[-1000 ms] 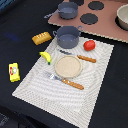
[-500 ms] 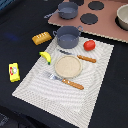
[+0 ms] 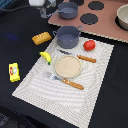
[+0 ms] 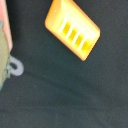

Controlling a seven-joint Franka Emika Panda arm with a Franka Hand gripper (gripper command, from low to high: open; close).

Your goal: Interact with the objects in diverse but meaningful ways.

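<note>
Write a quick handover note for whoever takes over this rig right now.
Gripper: at the exterior view's top edge, above the bread loaf; jaws partly visible, open, nothing seen held.
Banana and tomato on the striped mat. One pot at the mat's far edge, the other pot on the board behind. Yellow packet off the mat.
Done: nothing evident. Left: everything.

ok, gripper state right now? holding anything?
Gripper: open; its fingers are partly visible in the exterior view. The wrist view shows the bread loaf below, untouched.
</note>
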